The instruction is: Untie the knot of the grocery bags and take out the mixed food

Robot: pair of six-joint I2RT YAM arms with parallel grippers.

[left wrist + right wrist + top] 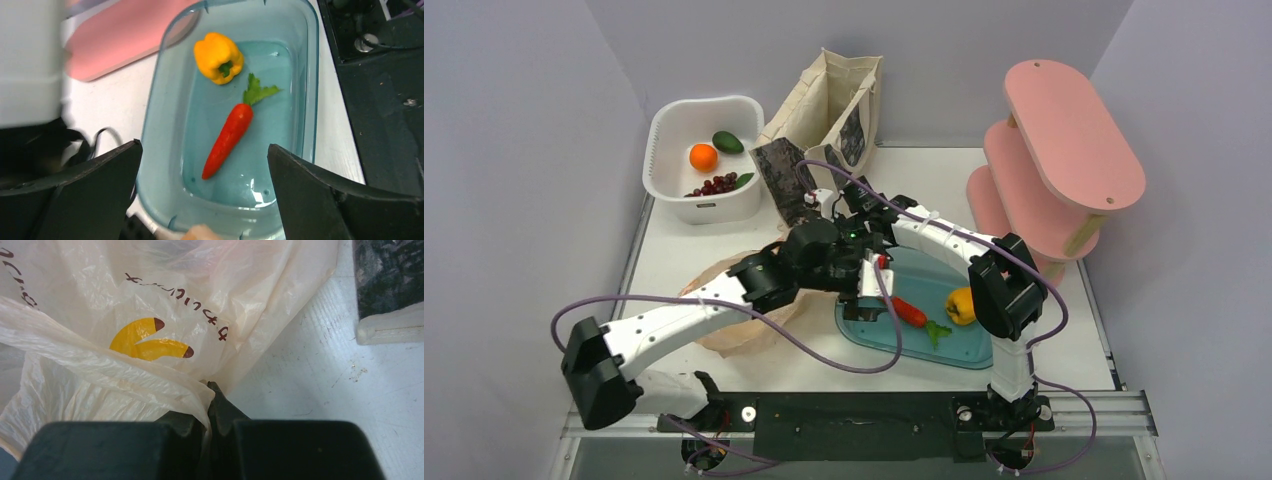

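The peach-orange plastic bag [724,325] lies crumpled left of centre, partly under my left arm. My right gripper [210,390] is shut on a fold of this bag [150,300], next to the tote's dark floral panel [387,280]; in the top view it [822,207] is half hidden by the arms. No knot shows. My left gripper [204,150] is open and empty above the near end of the teal tray [155,115]. One carrot [227,137] lies in the tray [964,355]. An avocado [727,141] lies in the white basket. The bottle and can are out of view.
A yellow bell pepper [961,305] lies in the tray beside the carrot [909,312]. The white basket [664,120] at the back left also holds an orange fruit [703,157] and grapes. The canvas tote [834,100] stands at the back. A pink shelf [1064,150] stands at the right.
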